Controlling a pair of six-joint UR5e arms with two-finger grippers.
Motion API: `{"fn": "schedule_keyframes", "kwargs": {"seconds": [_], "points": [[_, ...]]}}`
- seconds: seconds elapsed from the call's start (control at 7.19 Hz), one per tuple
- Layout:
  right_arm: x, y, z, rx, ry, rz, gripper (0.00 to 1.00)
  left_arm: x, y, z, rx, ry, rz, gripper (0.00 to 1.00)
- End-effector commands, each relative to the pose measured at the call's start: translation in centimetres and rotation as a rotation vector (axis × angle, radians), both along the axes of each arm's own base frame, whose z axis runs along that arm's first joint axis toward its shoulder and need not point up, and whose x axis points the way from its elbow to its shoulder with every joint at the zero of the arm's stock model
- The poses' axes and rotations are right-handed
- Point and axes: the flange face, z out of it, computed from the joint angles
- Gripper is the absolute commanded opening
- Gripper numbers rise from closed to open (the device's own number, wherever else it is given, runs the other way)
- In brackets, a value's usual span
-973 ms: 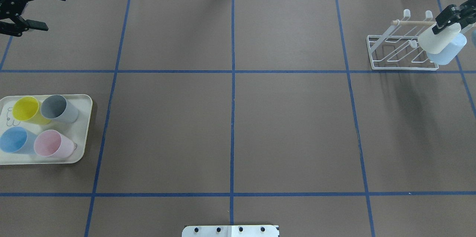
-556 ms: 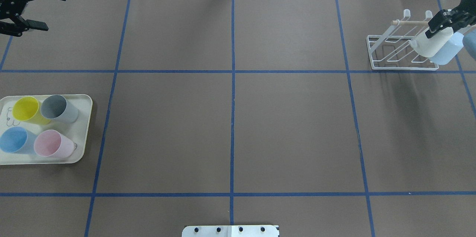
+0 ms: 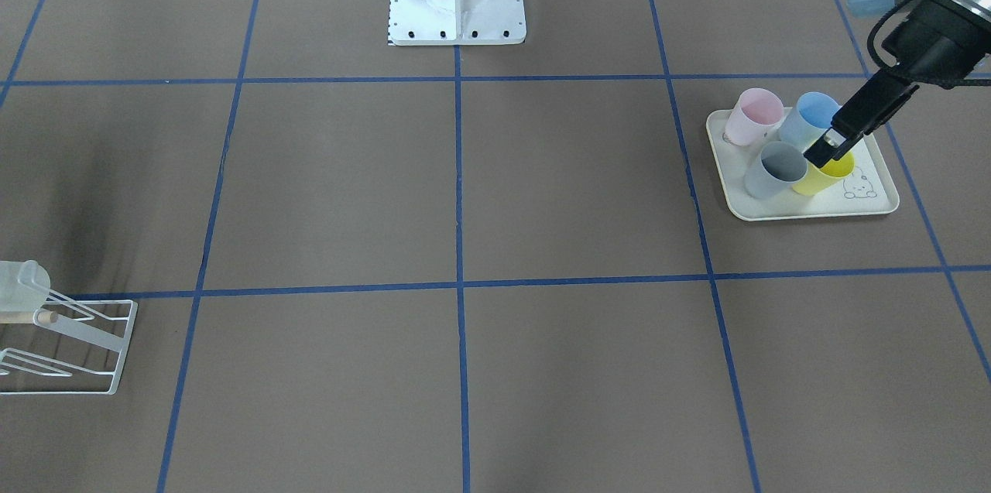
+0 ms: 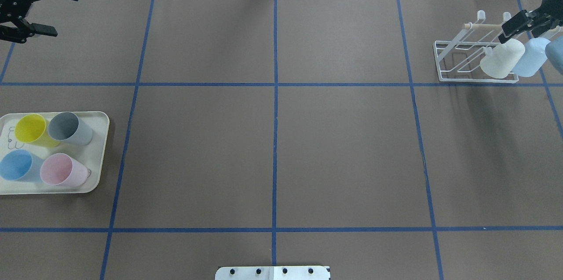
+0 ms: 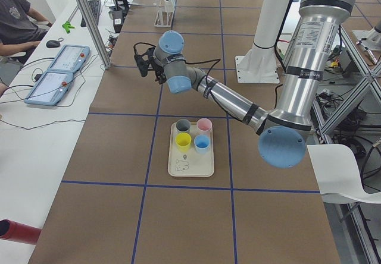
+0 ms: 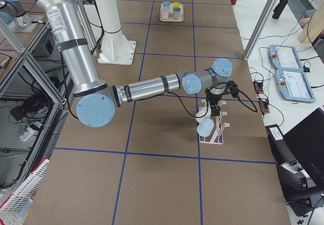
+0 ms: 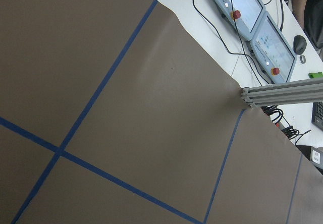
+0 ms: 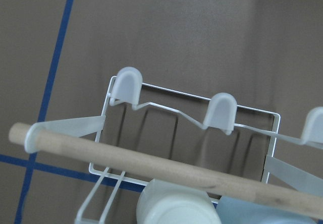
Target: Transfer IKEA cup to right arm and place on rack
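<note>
At the far left of the overhead view the left tool (image 4: 65,14) hangs above the brown bench (image 4: 198,148), its two black fingers spread wide with nothing between them. Nearer the robot on that same side a cream tray (image 4: 99,139) lies flat on the bench and carries four upright cups close together: a yellow cup (image 4: 30,128) and a grey cup (image 4: 66,127) in the far row, a blue cup (image 4: 17,165) and a pink cup (image 4: 59,170) in the near row. The left tool is well apart from all of them. In the middle, at the near edge, sits the white base plate (image 4: 272,272) of the robot. At the far right stands the white wire rack (image 4: 478,81), with a light wooden dowel (image 8: 126,161) running across its top. The white cup (image 4: 499,59) sits tilted and upside down on one of the slanted prongs, its base pointing up toward the dowel. A pale blue cup (image 4: 530,56) rests just beside it on the next prong, the two almost touching. The right tool (image 4: 525,25) hovers right at the base of the white cup, over the dowel. I cannot tell whether its fingers grip the cup or stand free of it. The right arm (image 6: 147,85) reaches out low across the bench to the rack.
</note>
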Motion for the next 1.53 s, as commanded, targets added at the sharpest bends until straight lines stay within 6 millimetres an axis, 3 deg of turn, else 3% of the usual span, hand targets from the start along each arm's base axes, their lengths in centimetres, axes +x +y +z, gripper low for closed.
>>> {"fn": "schedule_keyframes", "kwargs": {"seconds": [0.0,0.14,0.42,0.56,0.7,0.83,1.25,1.39], "points": [[1.4,0.3,-2.5,0.038,-0.02,0.018,0.99,-0.1,0.0,0.2,-0.003,-0.003,-0.003,1.0],[2.3,1.4,-4.4,0.065,-0.028,0.03,0.99,-0.7,0.5,2.2,0.04,-0.053,0.012,1.0],[2.9,2.7,-6.8,0.067,-0.028,0.036,0.99,-3.9,2.8,10.5,0.171,-0.263,0.074,1.0],[3.0,3.4,-7.0,0.071,-0.028,0.036,0.99,-5.2,3.6,13.7,0.234,-0.411,0.09,1.0],[3.0,3.5,-7.2,0.057,-0.033,0.054,0.99,-6.3,5.8,18.5,0.288,-0.574,0.135,1.0],[3.0,3.6,-7.6,0.054,-0.038,0.063,0.99,-6.9,7.0,21.1,0.289,-0.668,0.193,1.0],[2.5,3.7,-7.6,0.051,-0.044,0.054,0.99,-3.3,8.5,23.8,0.215,-0.693,0.35,1.0],[2.1,3.8,-7.6,0.051,-0.043,0.047,0.99,0.0,10.3,25.2,0.202,-0.681,0.442,1.0]]}}
